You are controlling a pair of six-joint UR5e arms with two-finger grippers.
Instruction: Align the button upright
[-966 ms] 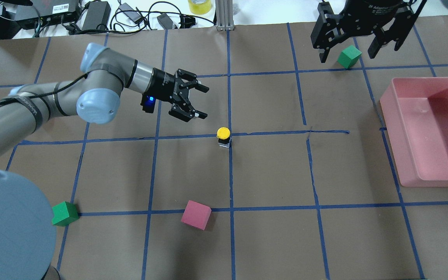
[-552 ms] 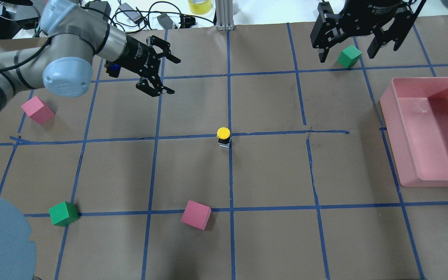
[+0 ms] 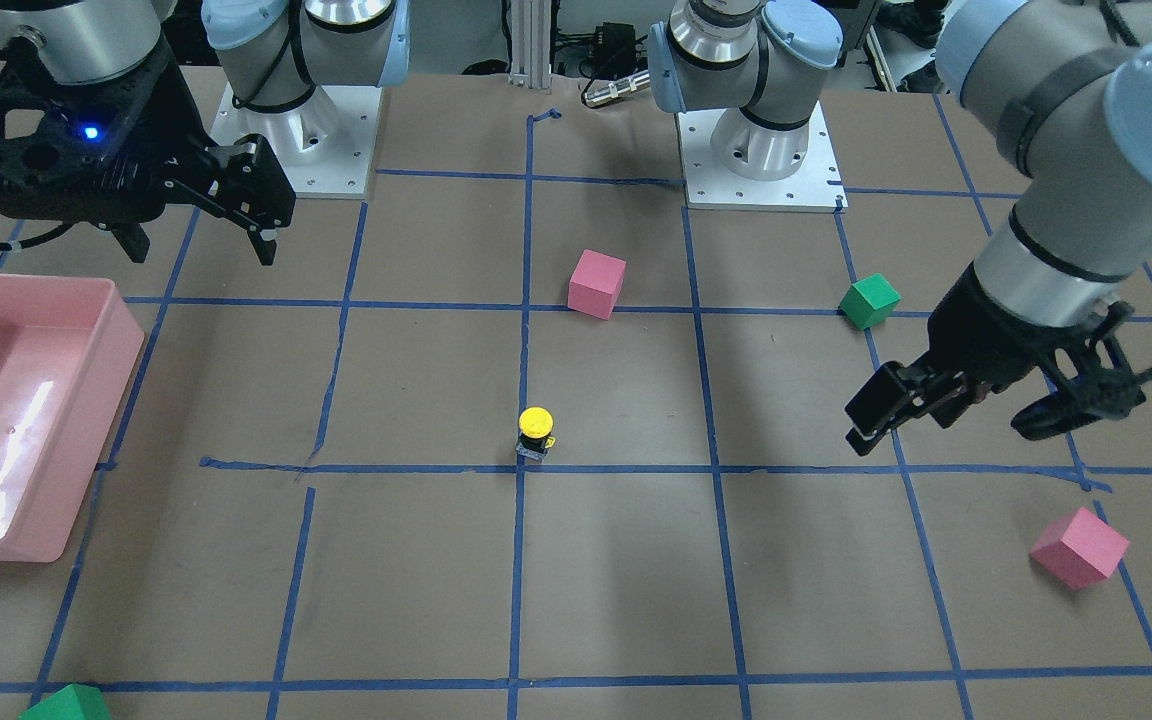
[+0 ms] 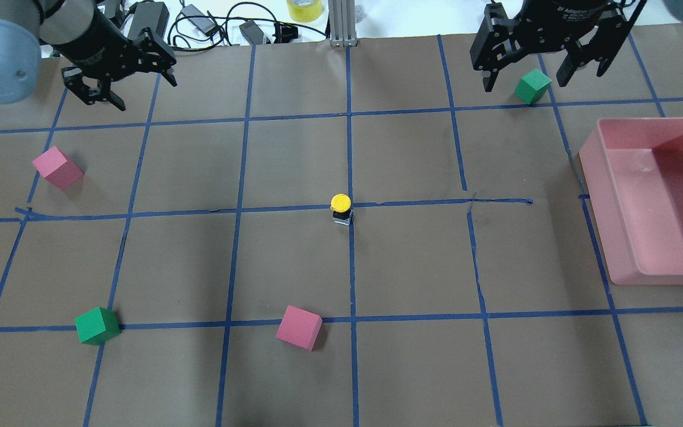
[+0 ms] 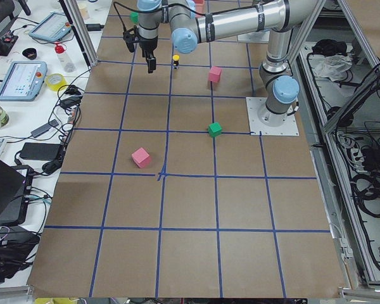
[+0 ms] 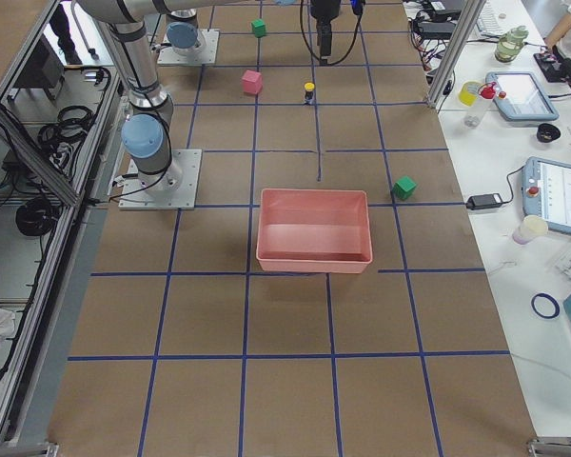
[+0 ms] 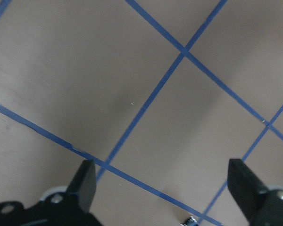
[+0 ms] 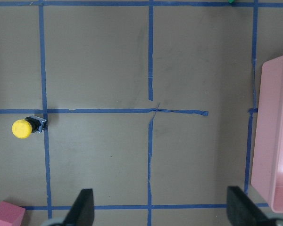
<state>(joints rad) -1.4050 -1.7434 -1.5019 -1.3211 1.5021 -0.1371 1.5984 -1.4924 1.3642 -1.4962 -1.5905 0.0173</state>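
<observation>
The button (image 4: 341, 209) stands in the middle of the desk (image 4: 294, 261), on a crossing of the blue tape lines (image 4: 351, 267), well apart from both my arms. As far as I can judge, its long axis runs straight up. The camera behind me and the one facing me both show the yellow cap above the grey base, which would not hold from opposite sides if it lay tipped. My left gripper (image 4: 147, 95) hangs spread and empty, raised over the left side of the desk, so the button lies off to its right and below. Its own camera shows tape and, at the bottom edge, part of the button. My right gripper (image 4: 525, 88) is spread and empty too, raised over the right side. Its camera has the button at the left edge and the pink tub (image 4: 605, 207) at the right. I cannot tell which arm is nearer. Any correction would have to come down along that upright axis, though I judge the task done
</observation>
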